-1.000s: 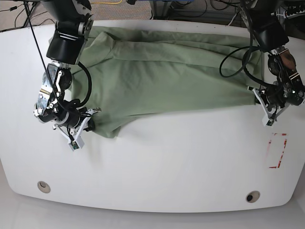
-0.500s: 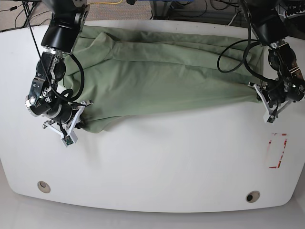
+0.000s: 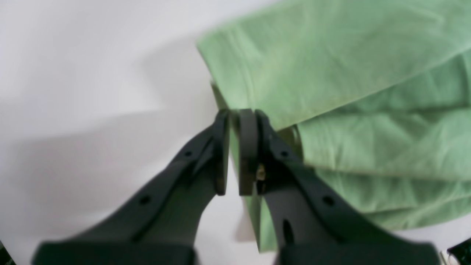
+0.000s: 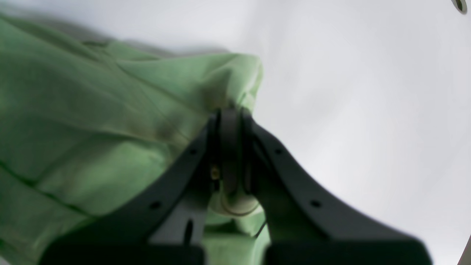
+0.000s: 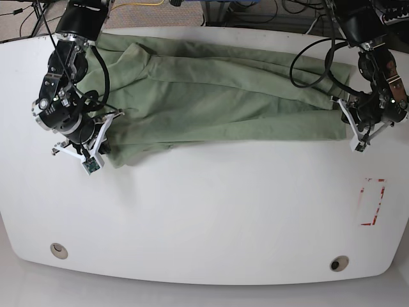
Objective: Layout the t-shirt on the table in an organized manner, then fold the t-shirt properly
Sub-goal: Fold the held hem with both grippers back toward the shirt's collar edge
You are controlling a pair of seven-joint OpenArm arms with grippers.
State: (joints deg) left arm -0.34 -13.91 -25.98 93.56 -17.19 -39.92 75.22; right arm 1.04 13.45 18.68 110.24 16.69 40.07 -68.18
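The sage-green t-shirt (image 5: 217, 96) lies stretched in a long band across the back of the white table (image 5: 223, 211). In the base view my right gripper (image 5: 114, 120) is at the shirt's left end, shut on a bunched edge of the cloth. The right wrist view shows that gripper (image 4: 230, 114) pinching the t-shirt (image 4: 92, 121). My left gripper (image 5: 347, 121) holds the shirt's right end. Up close, the left gripper (image 3: 235, 121) has its pads nearly together on a thin fold of the t-shirt (image 3: 331, 73).
A red-outlined rectangle (image 5: 372, 202) marks the table at the right. Two round grommet holes (image 5: 59, 250) (image 5: 339, 263) sit near the front edge. Black cables hang from both arms and run behind the table's back edge.
Both grippers have moved toward the back of the table, dragging the shirt's near edge with them. The gripper on the base view's left also went further left, and the shirt now lies narrower.
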